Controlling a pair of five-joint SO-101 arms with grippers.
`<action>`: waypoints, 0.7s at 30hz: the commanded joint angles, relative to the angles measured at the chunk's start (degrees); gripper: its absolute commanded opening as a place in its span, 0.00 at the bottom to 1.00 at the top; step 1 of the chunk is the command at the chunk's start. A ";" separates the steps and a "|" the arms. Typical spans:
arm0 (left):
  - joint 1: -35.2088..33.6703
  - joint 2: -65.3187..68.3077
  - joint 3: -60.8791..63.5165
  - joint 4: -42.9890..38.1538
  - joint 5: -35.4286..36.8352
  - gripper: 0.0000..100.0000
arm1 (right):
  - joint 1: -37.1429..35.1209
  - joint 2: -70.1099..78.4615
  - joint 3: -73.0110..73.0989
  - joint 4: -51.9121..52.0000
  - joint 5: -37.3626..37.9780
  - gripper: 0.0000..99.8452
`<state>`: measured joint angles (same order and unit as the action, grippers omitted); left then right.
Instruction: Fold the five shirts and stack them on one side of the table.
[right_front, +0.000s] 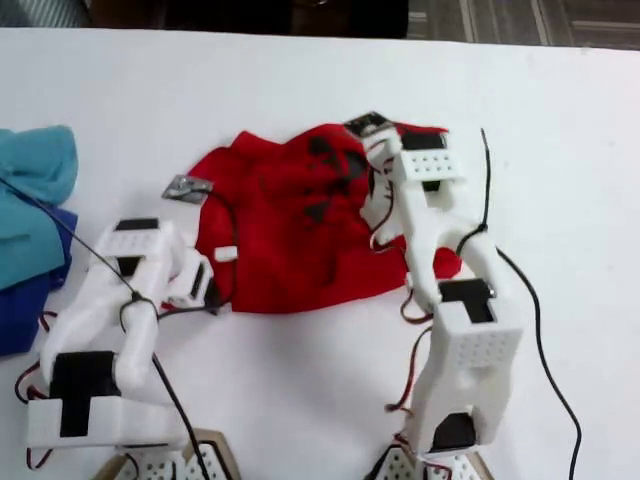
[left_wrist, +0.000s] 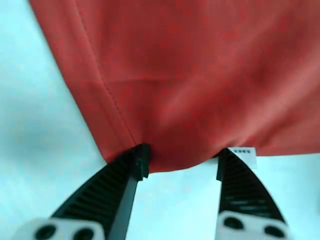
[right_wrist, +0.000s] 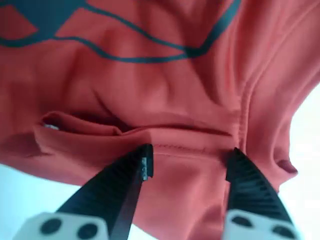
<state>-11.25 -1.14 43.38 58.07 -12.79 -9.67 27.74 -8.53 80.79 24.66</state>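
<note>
Where the red shirt (right_front: 290, 220) lies: rumpled at the middle of the white table (right_front: 300, 60), well apart from the teal shirt (right_front: 35, 190) at the table's edge.
Left gripper (left_wrist: 183, 152): jaws spread, straddling the hem edge; it should close squarely on the stitched seam.
Right gripper (right_wrist: 189, 152): jaws spread over a bunched fold; best to pinch one layer only, then both arms pull flat together.

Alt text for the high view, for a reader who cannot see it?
A red shirt with a dark print lies loosely spread on a white table. The left gripper is at its near left edge, the right gripper over its right part. A teal shirt and a blue shirt lie at the table's left edge.
</note>
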 joint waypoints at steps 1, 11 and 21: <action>0.00 0.00 0.13 -1.76 0.44 0.22 | 1.36 0.92 -0.88 -1.27 0.53 0.24; 0.00 0.00 0.13 -1.76 0.44 0.22 | 5.58 0.31 -0.97 -2.24 0.09 0.03; 0.00 0.09 0.04 -1.76 0.44 0.22 | 7.25 -13.23 -0.44 0.75 0.44 0.02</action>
<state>-11.25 -1.14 43.38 58.07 -12.79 -2.90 21.23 -8.53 80.53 24.66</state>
